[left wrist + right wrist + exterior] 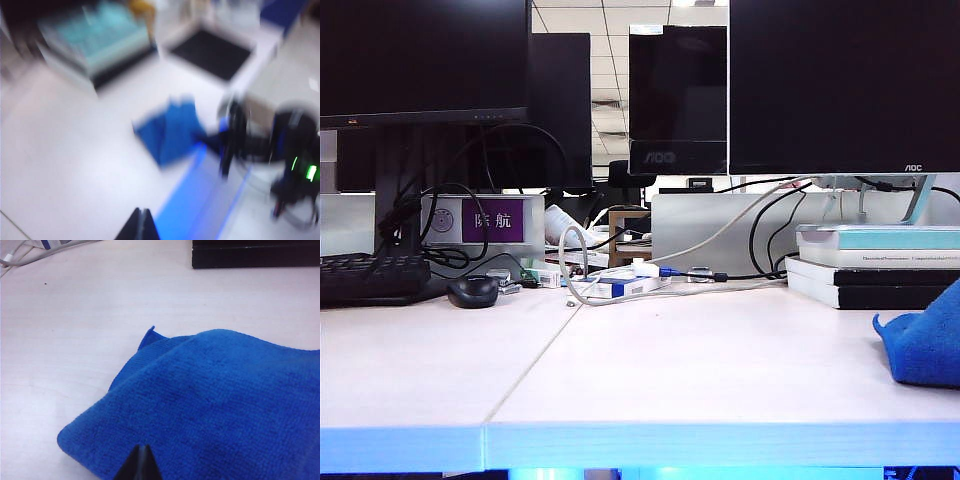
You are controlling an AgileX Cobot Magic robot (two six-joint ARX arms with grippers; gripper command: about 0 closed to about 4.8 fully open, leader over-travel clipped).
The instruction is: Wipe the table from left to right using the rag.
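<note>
From my seat the far left of the bench (440,350) holds a black keyboard (370,278) and a small black mouse (473,291) under the monitors; a tangle of white and black cables (620,280) lies at the middle back, and a stack of books (875,268) sits at the right rear. The bare panel seam runs down the middle, and nothing lies on the front stretch.

The rag (923,347) rests rumpled on the bench at the far right edge of the exterior view, in front of the books and free of any grip. Neither arm shows there.

The left gripper (141,225) hangs well above the bench with its fingers pressed together on nothing — its blurred wrist view looks down on the rag from a distance. The right gripper (141,462) sits low just beside the rag, fingers closed and empty, the blue pile filling its view.

With the rag at the right end, I judge the sweep is likely done. If another pass is wanted, I'd open the fingers first, pinch a raised fold, carry it left, then press flat and drag steadily — clear of mouse and cables.
</note>
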